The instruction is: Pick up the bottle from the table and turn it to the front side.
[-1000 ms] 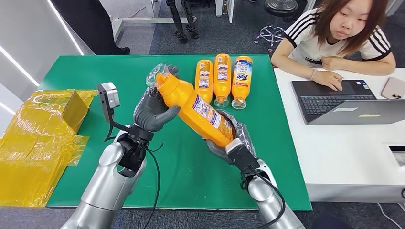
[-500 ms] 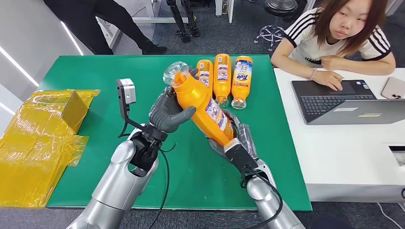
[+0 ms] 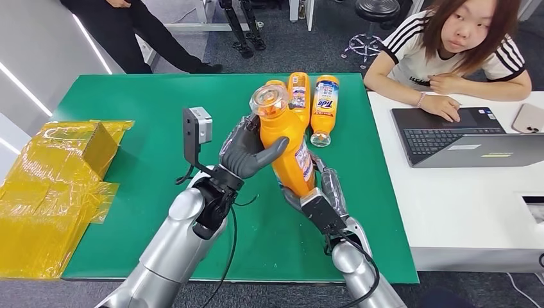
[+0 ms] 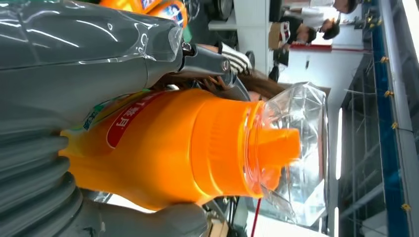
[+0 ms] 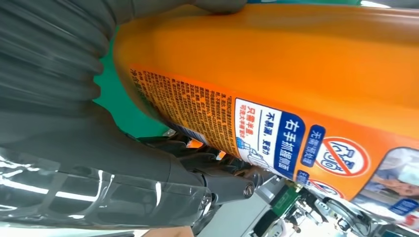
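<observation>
We see the orange bottle [image 3: 287, 144] swung from a steep slant to nearly upright above the green bench [image 3: 128, 102], clear cap up; our left hand [image 3: 247, 152] wraps its upper body, thumb across; our right hand [image 3: 315, 191] cups its base.

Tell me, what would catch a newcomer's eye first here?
Most striking is the orange bottle with its clear cap, held up over the green table between two hands: the left hand grips its upper part, the right hand its base. Behind it, more orange bottles lie side by side, and a person sits at a laptop on the right.
</observation>
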Tool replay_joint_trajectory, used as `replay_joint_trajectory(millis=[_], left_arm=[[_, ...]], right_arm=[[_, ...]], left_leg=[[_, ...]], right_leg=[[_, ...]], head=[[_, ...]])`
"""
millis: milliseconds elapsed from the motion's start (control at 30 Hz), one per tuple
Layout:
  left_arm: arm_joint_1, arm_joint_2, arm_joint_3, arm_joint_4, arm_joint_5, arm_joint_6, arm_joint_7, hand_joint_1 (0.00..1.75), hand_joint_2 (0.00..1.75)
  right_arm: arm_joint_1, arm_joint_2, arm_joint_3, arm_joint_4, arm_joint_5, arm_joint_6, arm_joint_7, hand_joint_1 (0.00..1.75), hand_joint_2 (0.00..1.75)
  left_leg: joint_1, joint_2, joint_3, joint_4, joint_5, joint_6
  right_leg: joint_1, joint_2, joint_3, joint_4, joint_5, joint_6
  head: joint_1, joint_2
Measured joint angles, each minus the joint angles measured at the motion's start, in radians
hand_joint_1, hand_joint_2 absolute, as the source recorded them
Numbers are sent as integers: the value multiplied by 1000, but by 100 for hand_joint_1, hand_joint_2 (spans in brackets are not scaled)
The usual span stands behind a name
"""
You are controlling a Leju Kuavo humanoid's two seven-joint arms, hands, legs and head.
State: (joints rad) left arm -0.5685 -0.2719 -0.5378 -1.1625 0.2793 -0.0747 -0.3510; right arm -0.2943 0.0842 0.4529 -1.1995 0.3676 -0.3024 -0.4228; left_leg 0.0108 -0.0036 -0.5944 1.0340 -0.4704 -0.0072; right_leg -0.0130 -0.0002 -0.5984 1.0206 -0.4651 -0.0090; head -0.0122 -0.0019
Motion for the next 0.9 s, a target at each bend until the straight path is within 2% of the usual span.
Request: replay_joint_trajectory(millis=[267,300,400,433,667,900], left_arm=[[-12,-10,-22,4,-151,118,-52,175,175],[-12,-11,-24,4,-154,122,-54,175,175],[-13,-14,-26,8,-153,124,-55,175,175],[-14,-14,-26,10,-151,123,-56,175,175],[-28,5,-26,29,-202,153,-71,175,175],[-85,71,-3,35,-421,245,-66,175,175]], right_arm=[[10,5,-18,-24,8,20,11,175,175],[10,5,-19,-24,9,21,11,168,175],[10,5,-21,-24,9,25,12,39,175],[10,5,-22,-24,9,28,12,2,175],[18,5,-28,-38,-16,60,13,0,175],[72,-5,-69,-105,-58,105,10,0,175]], left_leg=[[0,0,0,0,0,0],[0,0,0,0,0,0],[0,0,0,0,0,0],[0,0,0,0,0,0],[0,0,0,0,0,0],[0,0,0,0,0,0]], right_leg=[[0,0,0,0,0,0],[0,0,0,0,0,0],[0,0,0,0,0,0],[0,0,0,0,0,0],[0,0,0,0,0,0],[0,0,0,1,0,0]], head=[[0,0],[0,0],[0,0],[0,0],[0,0],[0,0]])
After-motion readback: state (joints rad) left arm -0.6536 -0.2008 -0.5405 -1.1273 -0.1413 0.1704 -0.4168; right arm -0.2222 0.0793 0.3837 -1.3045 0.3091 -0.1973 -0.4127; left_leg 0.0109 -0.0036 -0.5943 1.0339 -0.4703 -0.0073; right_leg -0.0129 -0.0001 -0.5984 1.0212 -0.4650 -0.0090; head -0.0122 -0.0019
